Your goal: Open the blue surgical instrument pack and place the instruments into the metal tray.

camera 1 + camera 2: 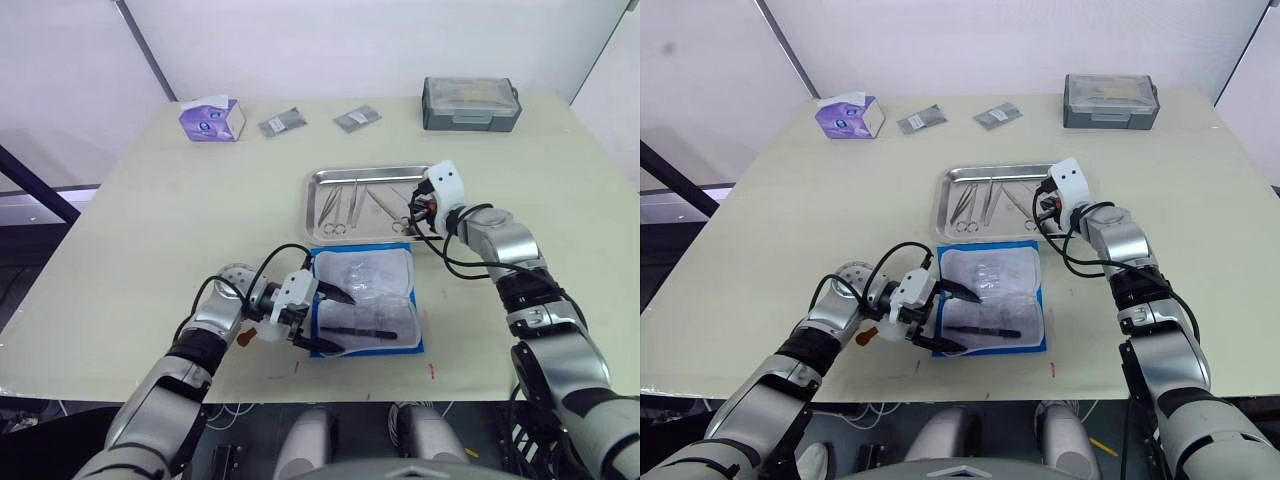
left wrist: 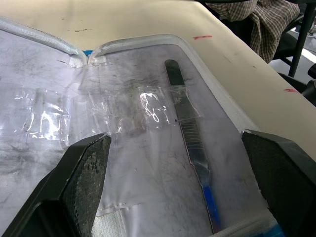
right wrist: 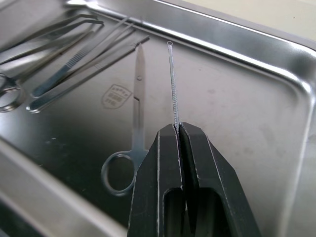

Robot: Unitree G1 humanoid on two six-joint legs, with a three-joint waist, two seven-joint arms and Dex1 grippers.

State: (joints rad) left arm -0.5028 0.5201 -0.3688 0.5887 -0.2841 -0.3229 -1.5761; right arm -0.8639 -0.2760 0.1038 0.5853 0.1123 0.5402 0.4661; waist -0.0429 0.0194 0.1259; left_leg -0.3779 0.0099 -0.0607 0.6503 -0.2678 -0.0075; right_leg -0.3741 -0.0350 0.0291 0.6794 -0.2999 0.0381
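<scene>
On beige table (image 1: 150, 220), left gripper (image 1: 322, 320) agape, right gripper (image 3: 178, 129) pinching thin metal instrument.

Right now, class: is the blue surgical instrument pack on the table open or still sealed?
Open. The blue surgical instrument pack lies spread flat, its clear plastic inside facing up, with one dark slim instrument still lying on it.

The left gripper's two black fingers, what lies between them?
Between the open left gripper's fingers lies a dark slim instrument on the opened pack's clear plastic, in the left wrist view.
</scene>
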